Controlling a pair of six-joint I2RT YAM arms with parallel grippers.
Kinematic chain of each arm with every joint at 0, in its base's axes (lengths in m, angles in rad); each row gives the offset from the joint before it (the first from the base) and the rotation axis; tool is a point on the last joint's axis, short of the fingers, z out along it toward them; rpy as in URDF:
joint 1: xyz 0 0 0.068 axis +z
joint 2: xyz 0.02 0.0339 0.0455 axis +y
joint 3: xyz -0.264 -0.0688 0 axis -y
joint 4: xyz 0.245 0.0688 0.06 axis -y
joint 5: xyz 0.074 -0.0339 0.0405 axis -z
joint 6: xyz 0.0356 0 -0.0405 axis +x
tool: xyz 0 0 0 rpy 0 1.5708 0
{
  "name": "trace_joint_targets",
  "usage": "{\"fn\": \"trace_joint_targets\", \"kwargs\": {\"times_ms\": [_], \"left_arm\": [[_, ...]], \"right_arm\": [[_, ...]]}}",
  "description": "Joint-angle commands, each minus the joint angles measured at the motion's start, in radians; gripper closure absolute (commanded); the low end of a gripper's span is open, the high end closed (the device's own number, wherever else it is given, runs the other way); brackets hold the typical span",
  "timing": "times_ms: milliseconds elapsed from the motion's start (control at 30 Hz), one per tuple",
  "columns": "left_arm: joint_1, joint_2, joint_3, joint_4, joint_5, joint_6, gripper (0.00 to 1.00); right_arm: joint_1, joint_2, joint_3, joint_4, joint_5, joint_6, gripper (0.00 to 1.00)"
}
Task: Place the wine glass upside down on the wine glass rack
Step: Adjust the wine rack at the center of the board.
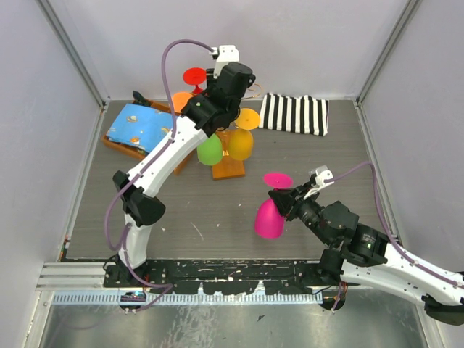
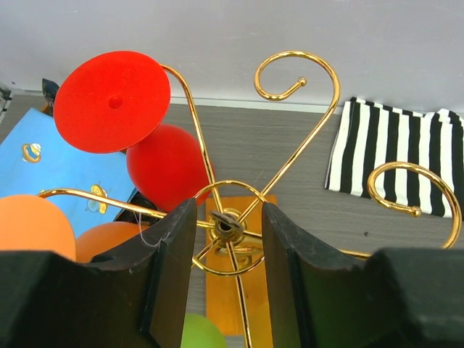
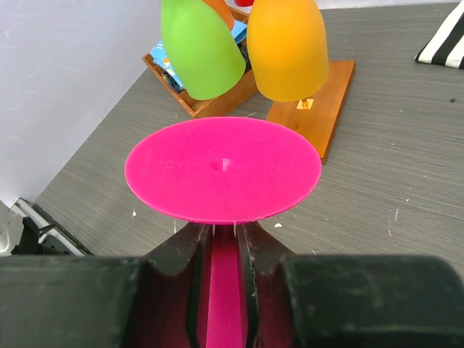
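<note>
The pink wine glass (image 1: 268, 219) hangs upside down, foot (image 3: 222, 169) on top, above the table right of centre. My right gripper (image 1: 284, 199) is shut on its stem (image 3: 223, 290), just under the foot. The wine glass rack (image 2: 226, 223), gold wire on an orange-brown base (image 1: 229, 168), stands at the back centre. A green glass (image 1: 210, 148), a yellow glass (image 1: 240, 143), a red glass (image 2: 167, 168) and an orange glass (image 2: 32, 225) hang on it. Two scroll arms (image 2: 293, 72) (image 2: 413, 196) are bare. My left gripper (image 2: 228, 239) is open above the rack's hub, touching nothing.
A wooden tray with blue cloth (image 1: 138, 125) lies at the back left, against the rack. A black-and-white striped cloth (image 1: 293, 113) lies at the back right. Grey walls close in the table on the left, right and back.
</note>
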Motion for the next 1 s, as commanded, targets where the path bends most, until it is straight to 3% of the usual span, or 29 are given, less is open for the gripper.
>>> {"fn": "trace_joint_targets", "kwargs": {"times_ms": [0,300,400,567,767,967], "left_arm": [[0.006,0.03,0.036,0.065,-0.039,0.007,0.53],[0.02,0.052,0.04,0.056,-0.03,0.005,0.55],[0.027,0.053,0.038,0.056,-0.015,0.003,0.68],[0.039,0.057,0.037,0.053,0.002,0.004,0.75],[0.046,0.036,0.035,0.018,0.048,0.027,0.99],[0.047,0.001,0.021,-0.072,0.192,0.101,1.0]], "right_arm": [[0.003,-0.009,0.012,0.027,0.014,0.003,0.99],[0.003,-0.015,0.01,0.024,0.021,0.003,0.99],[0.003,-0.015,0.008,0.024,0.025,0.003,0.99],[0.004,-0.014,0.012,0.02,0.029,0.001,0.99],[0.004,-0.019,0.015,0.009,0.034,0.004,0.99],[0.004,-0.033,0.004,0.002,0.047,0.009,0.99]]}}
